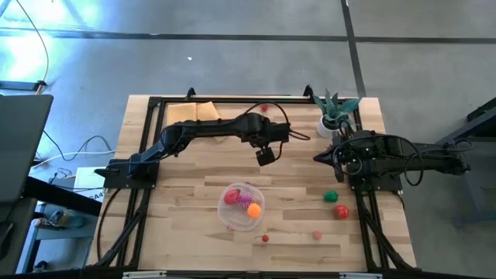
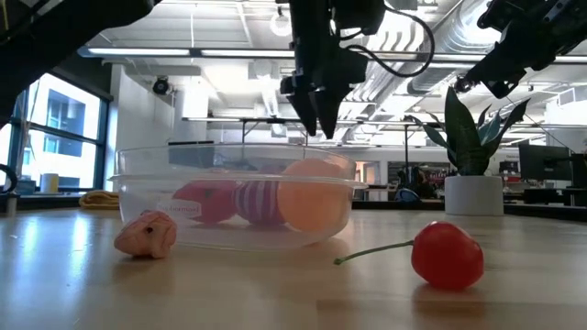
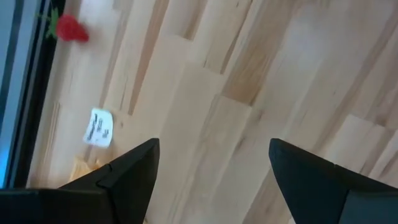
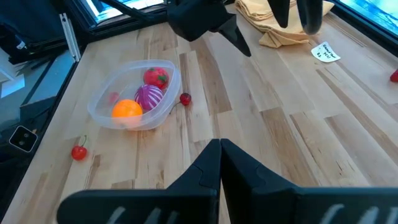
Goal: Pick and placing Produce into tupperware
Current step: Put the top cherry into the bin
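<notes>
Closest to the low cam sits a red cherry (image 2: 448, 255) w/ a thin stem, on the table (image 1: 186, 225) near its front edge, a pinkish lump (image 2: 147, 234) just beside the tupperware (image 2: 234, 197). That clear tub sits toward the front edge, about mid-width, and already holds 3 pieces: an orange (image 4: 127, 109), a red strawberry-like one (image 4: 157, 76) and a striped magenta one (image 4: 148, 96).

Left gripper (image 1: 266, 155) hangs over bare wood in the middle of the table, back from the tub, fingers spread wide w/ nothing between them. Right gripper (image 1: 319, 158) waits near the right edge, just by the potted plant (image 1: 333, 112), fingers pressed together, empty.

Loose produce remaining: a green piece (image 1: 331, 196) and a red one (image 1: 341, 211) toward the front-right, 2 small red bits (image 1: 265, 238) near the front edge, 1 more red piece (image 1: 265, 108) at the back edge beside the yellow cloth (image 1: 194, 112).

Handling guess: these toys look light and hard, prob. smooth plastic, so round ones may roll or squirt out of a pinch. I'd take each across its widest middle, not by the stem, which looks thin and bendy. The tub looks light too and could slide if bumped.
</notes>
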Available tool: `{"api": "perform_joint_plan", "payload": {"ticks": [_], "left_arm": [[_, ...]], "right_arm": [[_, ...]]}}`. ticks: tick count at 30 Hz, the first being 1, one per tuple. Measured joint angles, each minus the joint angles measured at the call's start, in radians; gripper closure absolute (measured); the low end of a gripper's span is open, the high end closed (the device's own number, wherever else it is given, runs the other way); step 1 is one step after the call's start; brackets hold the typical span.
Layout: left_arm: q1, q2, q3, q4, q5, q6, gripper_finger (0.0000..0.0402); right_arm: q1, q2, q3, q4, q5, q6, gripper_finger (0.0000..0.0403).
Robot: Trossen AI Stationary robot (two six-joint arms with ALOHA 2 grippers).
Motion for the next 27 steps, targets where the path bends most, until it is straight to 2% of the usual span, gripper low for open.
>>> {"api": "perform_joint_plan", "payload": {"ticks": [7, 12, 19, 22, 27], "left_arm": [[0.016, 0.0, 0.0, 0.003, -0.053, 0.184, 0.0144], [0.092, 0.0, 0.0, -0.005, -0.038, 0.32, 0.0168], [0.3, 0.0, 0.0, 0.024, 0.264, 0.436, 0.0192], [0.369, 0.0, 0.0, 0.1, 0.322, 0.39, 0.02], [0.423, 0.0, 0.0, 0.273, 0.369, 0.331, 0.0206]], "right_arm": [[0.0, 0.0, 0.0, 0.0, 0.0, 0.0, 0.0402], [0.0, 0.0, 0.0, 0.0, 0.0, 0.0, 0.0402], [0.0, 0.0, 0.0, 0.0, 0.0, 0.0, 0.0402], [0.0, 0.0, 0.0, 0.0, 0.0, 0.0, 0.0402], [0.0, 0.0, 0.0, 0.0, 0.0, 0.0, 0.0402]]}}
